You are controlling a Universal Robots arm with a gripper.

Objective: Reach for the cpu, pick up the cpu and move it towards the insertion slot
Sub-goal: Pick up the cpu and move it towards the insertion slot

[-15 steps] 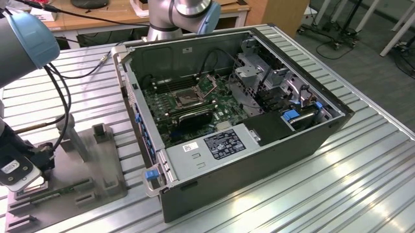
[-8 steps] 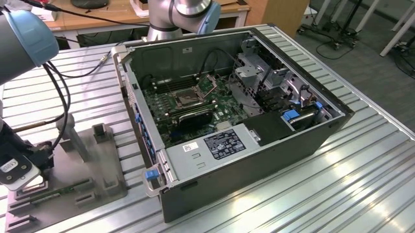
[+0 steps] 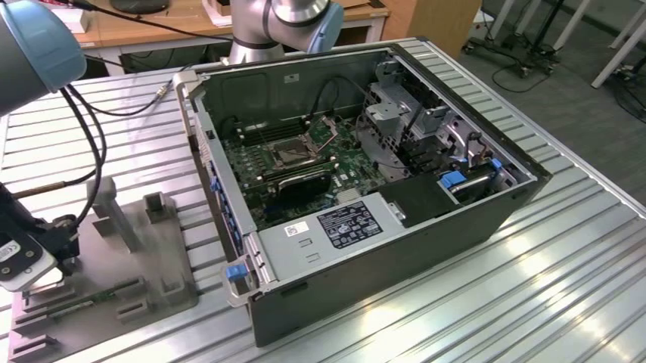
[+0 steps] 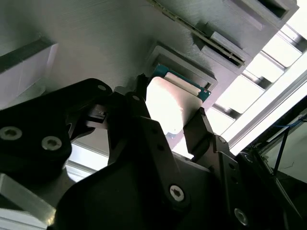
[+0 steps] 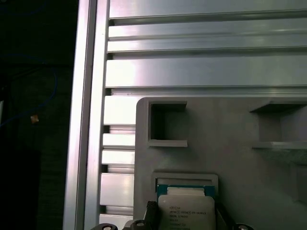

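At the exterior view's lower left, grey fixture [image 3: 166, 272], in the second wrist view gripper [image 4: 171, 100] straddling the cpu [image 4: 165, 108], clamped on it.

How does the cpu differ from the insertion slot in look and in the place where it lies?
The cpu has a pale silver face; the insertion slot is dark with a silvery frame. The cpu lies in a pocket of the grey fixture outside the computer case; the insertion slot sits on the green board inside it. The gripper is at the cpu, away from the insertion slot. Both are square.
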